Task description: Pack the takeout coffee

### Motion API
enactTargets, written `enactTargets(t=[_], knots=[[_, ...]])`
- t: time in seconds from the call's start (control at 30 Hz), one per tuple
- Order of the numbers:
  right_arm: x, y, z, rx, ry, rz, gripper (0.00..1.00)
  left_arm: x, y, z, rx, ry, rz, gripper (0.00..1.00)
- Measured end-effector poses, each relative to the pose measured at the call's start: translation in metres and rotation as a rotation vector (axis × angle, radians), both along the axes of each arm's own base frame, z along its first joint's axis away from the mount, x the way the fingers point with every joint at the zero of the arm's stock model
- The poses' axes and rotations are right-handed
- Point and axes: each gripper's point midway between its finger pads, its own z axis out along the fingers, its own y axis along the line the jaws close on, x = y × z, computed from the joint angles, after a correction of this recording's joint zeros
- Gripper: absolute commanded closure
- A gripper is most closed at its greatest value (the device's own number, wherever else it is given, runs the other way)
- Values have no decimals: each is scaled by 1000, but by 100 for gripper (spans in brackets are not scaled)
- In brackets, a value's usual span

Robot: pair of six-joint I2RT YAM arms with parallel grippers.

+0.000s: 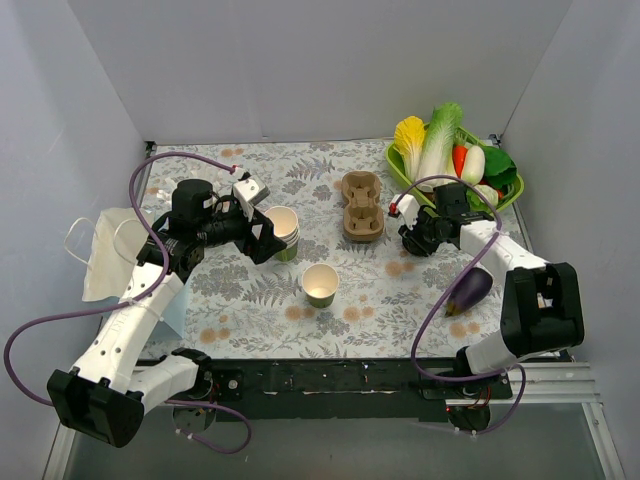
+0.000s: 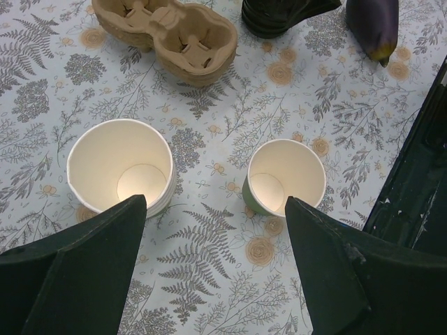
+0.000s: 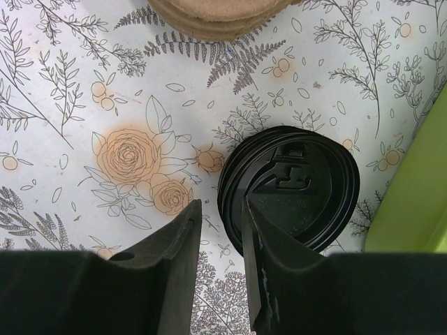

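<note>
So the takeout coffee isn't really a takeout coffee yet. The single paper cup (image 2: 286, 176) stands upright and lidless in the middle of the table (image 1: 230, 300), looking empty from above. We see no lidded cup anywhere.

We reckon it handles light and a bit flimsy. The thin paper wall will dent if we squeeze hard, and with nothing in it it'll tip or skid easily. We'd grab it across the body just under the rolled rim, where it's stiffest, and go gentle.

The left gripper (image 2: 215, 209) hovers above the table, spread wide and holding nothing. The cup is near one finger, and the stack of cups (image 2: 120, 167) is just beside the other.

The black lid (image 3: 300, 185) lies flat on the table, well apart from the cup and close to the green basket (image 1: 392, 160) of veg. The right gripper (image 3: 221, 209) is narrowed down to a slim gap that straddles the lid's edge. We can't tell whether it's actually pinching it. It may be several lids nested.

The cardboard carrier (image 2: 167, 35) sits beyond the cups, empty. An eggplant (image 1: 468, 290) lies off to the right.
</note>
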Motion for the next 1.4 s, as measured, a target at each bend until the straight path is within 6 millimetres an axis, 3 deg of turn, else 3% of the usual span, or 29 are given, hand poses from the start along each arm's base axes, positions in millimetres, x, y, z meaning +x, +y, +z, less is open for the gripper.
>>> enactTargets(t=[0.43, 0.9, 1.4], knots=[[-1, -1, -15, -14, 42, -5, 66, 0, 0, 0, 1, -5, -8, 19], [-1, -1, -17, -14, 49, -4, 99, -3, -2, -4, 3, 12, -25, 18], [9, 5, 19, 26, -15, 0, 99, -3, -3, -6, 8, 13, -41, 19]])
